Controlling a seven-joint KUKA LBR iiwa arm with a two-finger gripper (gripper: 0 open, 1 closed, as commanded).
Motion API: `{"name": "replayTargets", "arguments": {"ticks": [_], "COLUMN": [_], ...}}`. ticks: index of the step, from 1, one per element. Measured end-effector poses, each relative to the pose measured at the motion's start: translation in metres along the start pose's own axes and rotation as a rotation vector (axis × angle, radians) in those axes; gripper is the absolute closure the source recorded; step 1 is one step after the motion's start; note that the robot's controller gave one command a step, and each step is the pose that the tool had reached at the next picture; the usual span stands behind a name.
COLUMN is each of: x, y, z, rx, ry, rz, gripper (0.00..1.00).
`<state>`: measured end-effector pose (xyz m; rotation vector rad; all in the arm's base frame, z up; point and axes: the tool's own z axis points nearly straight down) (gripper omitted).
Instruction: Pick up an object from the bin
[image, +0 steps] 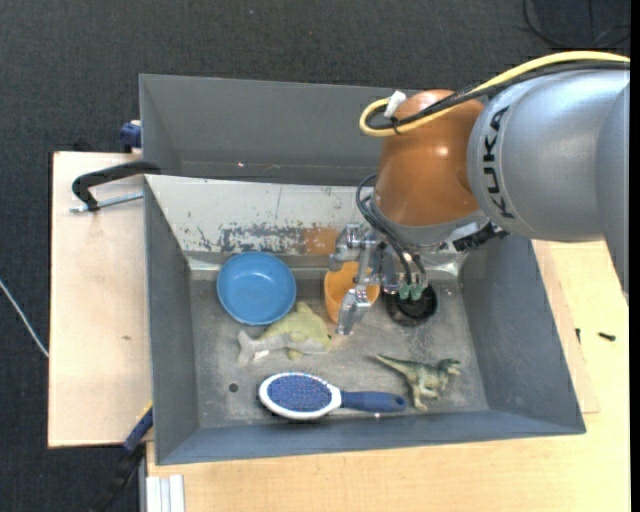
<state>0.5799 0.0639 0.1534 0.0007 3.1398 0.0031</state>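
Note:
My gripper (352, 298) is low in the middle of the bin, right at an orange cup (336, 286) that stands near the back wall. Its metal tip comes down over the cup's front right side and hides part of it. A black round thing (412, 305) lies just to the gripper's right, under the wrist. A pale yellow-green soft toy (298, 333) lies just in front of the cup and to its left, close to the gripper's lower tip.
A blue bowl (257, 287) sits left of the cup. A blue-handled brush with a white oval head (300, 395) lies along the front wall. A small green dinosaur figure (426, 375) lies at the front right. The arm's orange cover hangs over the bin's back right.

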Motion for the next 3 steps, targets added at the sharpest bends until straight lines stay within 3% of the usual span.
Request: {"name": "replayTargets", "arguments": {"ticks": [1,2,3], "x": [0.010,0.009,0.004], "y": [0.045,0.045,0.048], "z": [0.065,0.064,-0.053], "rx": [0.000,0.001,-0.003], "ry": [-0.012,-0.014,-0.012], "rz": [0.091,0.090,0.116], "gripper": [0.00,1.00,1.00]}}
